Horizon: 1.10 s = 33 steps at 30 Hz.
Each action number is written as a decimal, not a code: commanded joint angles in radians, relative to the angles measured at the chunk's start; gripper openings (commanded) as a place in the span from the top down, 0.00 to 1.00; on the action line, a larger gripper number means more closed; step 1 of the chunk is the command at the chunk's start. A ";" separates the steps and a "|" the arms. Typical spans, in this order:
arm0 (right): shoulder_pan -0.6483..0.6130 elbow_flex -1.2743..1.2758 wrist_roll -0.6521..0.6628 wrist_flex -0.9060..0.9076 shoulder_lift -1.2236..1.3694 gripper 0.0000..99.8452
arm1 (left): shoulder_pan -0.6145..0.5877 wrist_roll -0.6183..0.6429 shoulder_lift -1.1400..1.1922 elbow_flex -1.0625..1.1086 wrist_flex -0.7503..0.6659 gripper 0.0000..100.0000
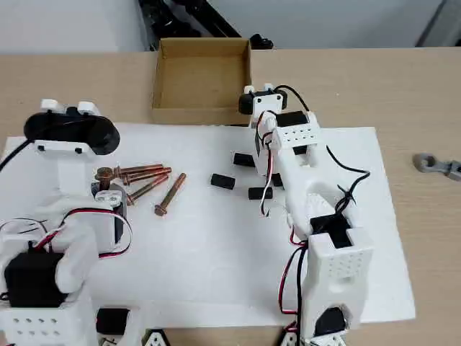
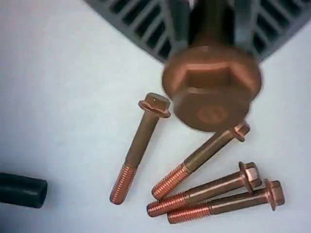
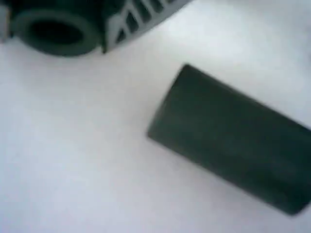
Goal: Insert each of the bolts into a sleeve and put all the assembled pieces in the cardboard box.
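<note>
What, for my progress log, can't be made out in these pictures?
High view: the right arm covers part of the black sleeves, so their count is unsure.
Left wrist view: the held bolt is blurred, and its head hides its shank.
Right wrist view: the end-on sleeve shows just its mouth, so whether it is gripped is unclear; the lying sleeve runs off the edge.
</note>
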 commanded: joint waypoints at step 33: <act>-0.025 -0.161 -0.003 0.225 -0.934 0.96 | 0.011 -0.009 -0.018 -0.010 -0.252 1.00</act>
